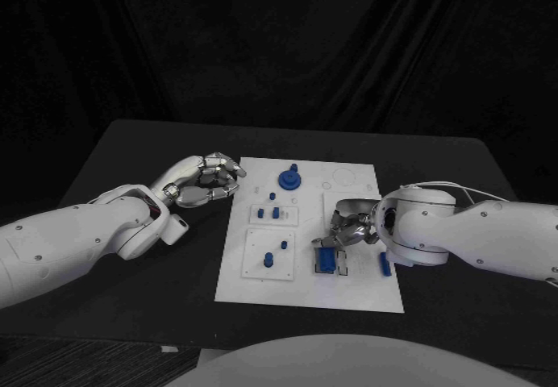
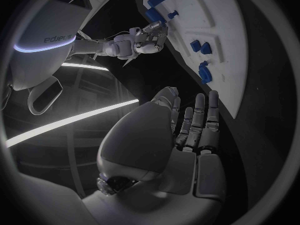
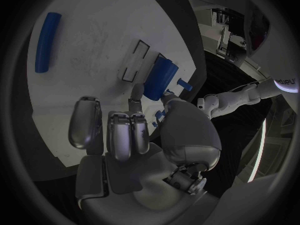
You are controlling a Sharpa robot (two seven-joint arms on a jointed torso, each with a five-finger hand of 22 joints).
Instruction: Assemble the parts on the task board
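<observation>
Risk, block: the right hand (image 1: 347,227) is at a blue rectangular plastic block (image 1: 324,260) near the white flat task board's (image 1: 360,294) right side; judged, an off-square push could jam or tip it.
Risk, rod: a slim blue rod (image 1: 385,263) lies just beside that wrist; a sweep could knock it off.
Right hand pose: palm down over the board, fingertips (image 3: 135,91) touching the block's end; whether it truly grips, cannot tell.
Left hand (image 1: 210,179) pose: off the board's left edge, above the black table (image 1: 139,145), fingers curled in, holding nothing.
Other parts: blue round knob (image 1: 289,176) stands at the board's far end.
</observation>
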